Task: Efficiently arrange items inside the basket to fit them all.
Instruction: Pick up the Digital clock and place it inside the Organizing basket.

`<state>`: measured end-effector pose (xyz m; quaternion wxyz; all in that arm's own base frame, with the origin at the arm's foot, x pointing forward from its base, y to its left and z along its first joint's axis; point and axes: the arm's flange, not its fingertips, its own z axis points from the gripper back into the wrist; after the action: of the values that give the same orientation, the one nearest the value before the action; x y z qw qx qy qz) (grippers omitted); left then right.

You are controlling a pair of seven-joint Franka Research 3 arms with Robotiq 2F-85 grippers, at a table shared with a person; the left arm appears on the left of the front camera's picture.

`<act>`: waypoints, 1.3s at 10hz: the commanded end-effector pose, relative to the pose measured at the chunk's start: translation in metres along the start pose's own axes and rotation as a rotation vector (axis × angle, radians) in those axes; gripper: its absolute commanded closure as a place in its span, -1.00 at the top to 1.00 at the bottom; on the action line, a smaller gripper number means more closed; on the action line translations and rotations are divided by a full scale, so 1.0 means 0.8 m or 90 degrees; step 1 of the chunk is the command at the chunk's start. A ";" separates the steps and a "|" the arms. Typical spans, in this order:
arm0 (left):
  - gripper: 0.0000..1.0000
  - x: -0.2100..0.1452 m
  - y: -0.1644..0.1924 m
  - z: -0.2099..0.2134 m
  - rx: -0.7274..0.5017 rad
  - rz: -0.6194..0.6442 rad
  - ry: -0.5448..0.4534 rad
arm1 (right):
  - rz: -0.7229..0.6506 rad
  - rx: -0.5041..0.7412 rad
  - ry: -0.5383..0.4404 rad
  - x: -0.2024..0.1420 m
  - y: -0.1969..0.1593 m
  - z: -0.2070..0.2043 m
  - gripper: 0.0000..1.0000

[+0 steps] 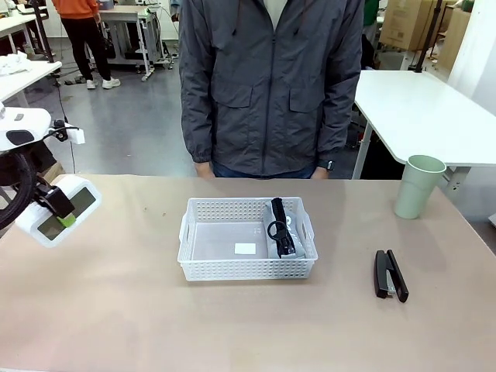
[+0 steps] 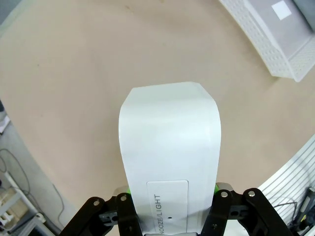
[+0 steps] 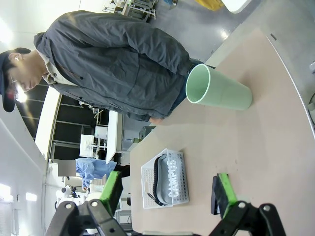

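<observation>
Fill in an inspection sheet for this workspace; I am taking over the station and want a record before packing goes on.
Surface: beige table, no spills seen.
Job's things: white basket mid-table, with the grey pouch and its black strap lying along the right end; black stapler and upright green cup on the table to the basket's right; small white alarm clock outside the basket.
Clutter: nothing seen.
Grippers: left gripper shut on the small white alarm clock, above the table left of the basket; right gripper open, holding nothing.
Cables: black cable looping beside the left arm.
Surroundings: person in a grey jacket at the far edge; white tables behind.
</observation>
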<state>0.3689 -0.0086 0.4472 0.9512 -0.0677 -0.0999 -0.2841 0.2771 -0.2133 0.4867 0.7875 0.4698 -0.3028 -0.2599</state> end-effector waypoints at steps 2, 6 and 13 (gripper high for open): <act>0.01 0.055 -0.025 0.019 -0.010 -0.016 -0.040 | 0.005 0.015 -0.007 0.003 0.000 0.000 1.00; 0.01 0.194 -0.140 0.016 0.009 -0.226 0.009 | 0.005 0.015 -0.007 0.003 0.000 0.000 1.00; 0.01 0.285 -0.304 -0.160 0.014 -0.524 0.101 | 0.005 0.015 -0.007 0.003 0.000 0.000 1.00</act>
<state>0.4299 -0.3493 0.3989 0.7883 -0.0083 -0.0446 -0.6137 0.2772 -0.2143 0.4875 0.7877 0.4693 -0.3026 -0.2602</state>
